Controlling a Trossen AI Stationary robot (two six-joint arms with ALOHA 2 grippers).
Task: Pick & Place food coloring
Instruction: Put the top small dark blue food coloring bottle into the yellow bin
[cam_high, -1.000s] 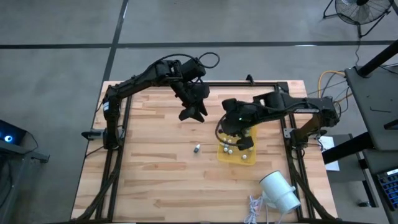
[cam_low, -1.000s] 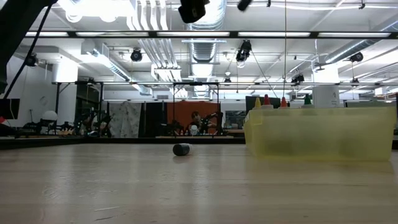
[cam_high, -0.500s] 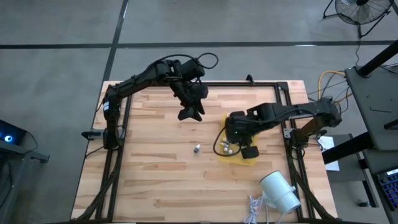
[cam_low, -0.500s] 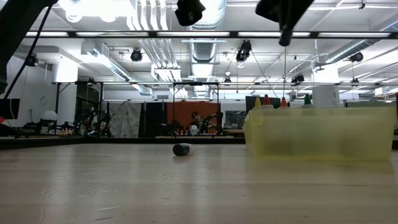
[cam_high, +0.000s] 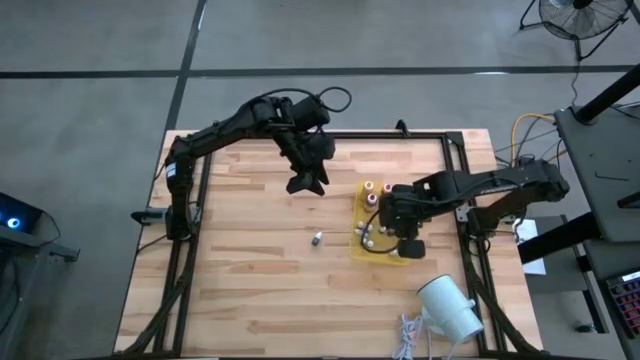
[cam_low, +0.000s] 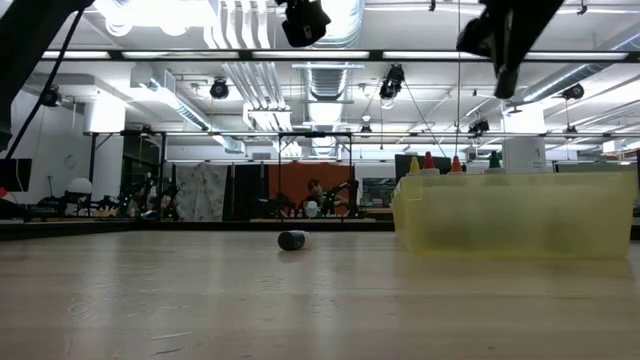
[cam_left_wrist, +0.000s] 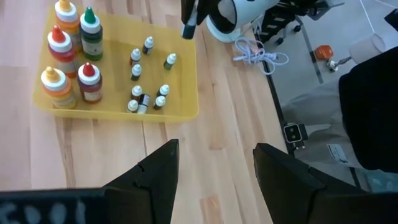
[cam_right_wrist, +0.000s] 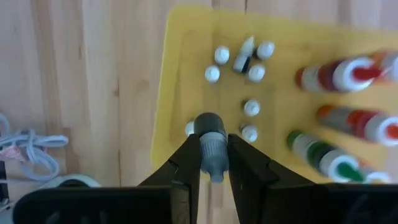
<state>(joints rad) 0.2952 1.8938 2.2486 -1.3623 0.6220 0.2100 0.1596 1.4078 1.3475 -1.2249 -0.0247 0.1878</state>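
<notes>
- My right gripper (cam_right_wrist: 213, 163) hangs over the yellow tray (cam_high: 358, 245), near its edge; its fingers (cam_right_wrist: 183, 165) are narrowed onto a small grey-capped vial (cam_right_wrist: 211, 144), pinched upright between them.
- In the tray, from the left wrist view, I count five larger bottles (cam_left_wrist: 69, 60) standing together at one end, tops orange, green and red, and a loose cluster of tiny vials (cam_left_wrist: 148, 79) at the other end. One of those lies tipped on its side; the others stand.
- One more vial (cam_high: 316, 238) lies alone on the bench (cam_high: 250, 290), well apart from the tray, on its side. The low view shows it as a small dark cylinder (cam_low: 291, 240).
- My left gripper (cam_left_wrist: 211, 180) waits high above the bench, back from the tray, fingers (cam_left_wrist: 155, 183) partly open with nothing between them.
- A big white cylinder (cam_high: 450, 308) sits near the bench's front corner beside a coiled white cable (cam_high: 410, 335).
- In the low view, the tray wall is translucent, with the bottle tops (cam_low: 452, 162) poking above its rim.
</notes>
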